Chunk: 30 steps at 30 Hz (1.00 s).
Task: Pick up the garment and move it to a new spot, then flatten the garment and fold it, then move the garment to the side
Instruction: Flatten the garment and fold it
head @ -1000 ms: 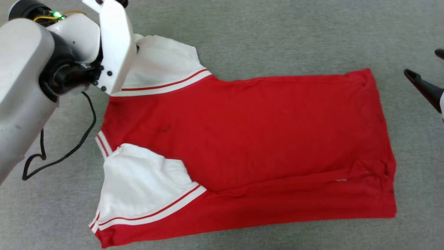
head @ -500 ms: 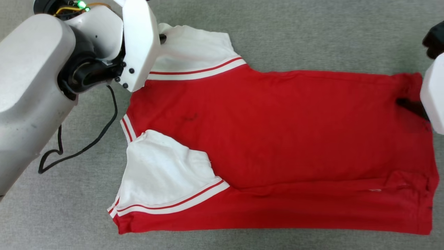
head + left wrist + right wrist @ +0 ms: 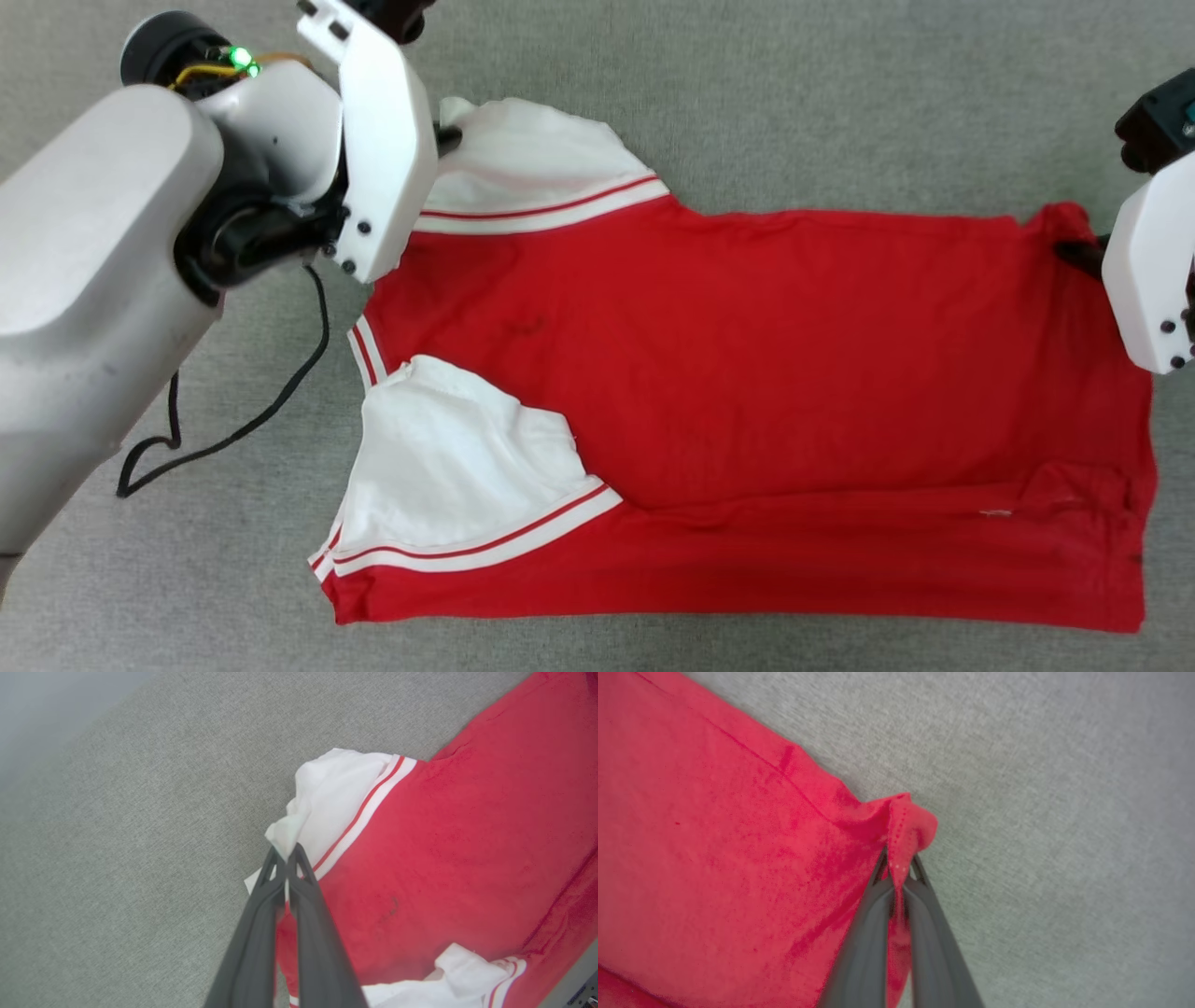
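Note:
The garment (image 3: 747,373) is a red T-shirt with white sleeves and striped trim, spread sideways on the grey surface, collar end at the left, hem at the right. Its near long edge is folded over the body. My left gripper (image 3: 285,851) is shut on the tip of the far white sleeve (image 3: 327,798), pinching a lifted corner of cloth. My right gripper (image 3: 899,863) is shut on the far hem corner (image 3: 908,826), which bunches up between the fingers. In the head view the left gripper (image 3: 446,140) is at the far sleeve and the right gripper (image 3: 1078,254) at the hem corner.
Grey carpet-like surface (image 3: 794,93) lies all around the shirt. A black cable (image 3: 261,411) loops on it below my left forearm (image 3: 103,280). The near white sleeve (image 3: 448,467) lies folded onto the red body.
My right gripper came in from the right, open, and shut on the far hem corner. The left gripper kept its hold on the far sleeve. The camera shifted, so the shirt sits further right.

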Available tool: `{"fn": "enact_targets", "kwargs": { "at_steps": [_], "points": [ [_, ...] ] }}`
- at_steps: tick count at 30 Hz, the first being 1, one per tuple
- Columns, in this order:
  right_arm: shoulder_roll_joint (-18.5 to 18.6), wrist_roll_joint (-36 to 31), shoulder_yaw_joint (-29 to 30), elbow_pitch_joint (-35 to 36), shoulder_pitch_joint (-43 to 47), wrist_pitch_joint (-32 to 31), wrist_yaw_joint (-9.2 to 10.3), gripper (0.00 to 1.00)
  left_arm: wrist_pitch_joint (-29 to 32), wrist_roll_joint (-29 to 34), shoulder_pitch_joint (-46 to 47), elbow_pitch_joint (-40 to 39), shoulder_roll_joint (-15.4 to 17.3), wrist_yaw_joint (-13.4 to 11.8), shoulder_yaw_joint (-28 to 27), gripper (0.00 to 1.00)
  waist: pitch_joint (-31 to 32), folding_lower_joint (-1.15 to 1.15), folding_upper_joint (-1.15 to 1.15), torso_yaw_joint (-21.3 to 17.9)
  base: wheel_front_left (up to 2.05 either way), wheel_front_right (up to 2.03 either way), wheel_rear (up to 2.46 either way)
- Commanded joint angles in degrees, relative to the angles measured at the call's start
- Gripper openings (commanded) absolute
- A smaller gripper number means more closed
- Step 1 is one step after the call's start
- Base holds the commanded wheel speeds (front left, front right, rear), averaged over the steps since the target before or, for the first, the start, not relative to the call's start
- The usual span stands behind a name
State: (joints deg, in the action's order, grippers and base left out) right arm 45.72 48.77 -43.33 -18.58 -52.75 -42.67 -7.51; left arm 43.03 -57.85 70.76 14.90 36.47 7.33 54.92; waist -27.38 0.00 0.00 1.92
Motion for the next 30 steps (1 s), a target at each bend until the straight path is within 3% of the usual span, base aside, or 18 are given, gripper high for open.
{"fn": "enact_targets", "kwargs": {
  "at_steps": [1, 9, 21, 26, 30],
  "points": [
    [0.37, 0.18, -0.77, 0.40, 0.26, 1.73, 0.05, 0.00, -0.53, -0.41, -1.19, -0.32, 0.65, 0.12, -0.08, 0.00, 2.39, 0.00, 0.00, -0.34, 0.00, 0.00, 0.00],
    [4.30, 2.60, -5.92, 2.54, 3.65, 10.56, 0.05, 0.00, -1.92, -2.38, -8.46, -6.46, 6.39, -0.55, 0.62, 0.00, 9.92, 0.00, 0.00, -0.87, 0.00, 0.00, 0.00],
    [8.82, 6.17, -11.89, 6.43, 13.55, 16.41, 0.05, 0.00, -4.53, -5.47, -27.34, -20.82, 16.87, -6.29, 5.12, 0.00, 17.12, 0.00, 0.00, -1.60, 0.00, 0.00, 0.00],
    [8.59, 7.44, -13.02, 5.56, 18.41, 17.50, 0.05, 0.00, -6.74, -6.96, -33.72, -22.56, 18.22, -8.55, 6.85, 0.00, 17.03, 0.00, 0.00, -1.88, 0.00, 0.00, 0.00],
    [6.50, 7.21, -13.56, 3.33, 20.38, 17.79, 0.05, 0.00, -8.17, -7.46, -36.79, -20.71, 17.07, -9.06, 8.12, 0.00, 15.61, 0.00, 0.00, -2.34, 0.00, 0.00, 0.00]
  ]
}}
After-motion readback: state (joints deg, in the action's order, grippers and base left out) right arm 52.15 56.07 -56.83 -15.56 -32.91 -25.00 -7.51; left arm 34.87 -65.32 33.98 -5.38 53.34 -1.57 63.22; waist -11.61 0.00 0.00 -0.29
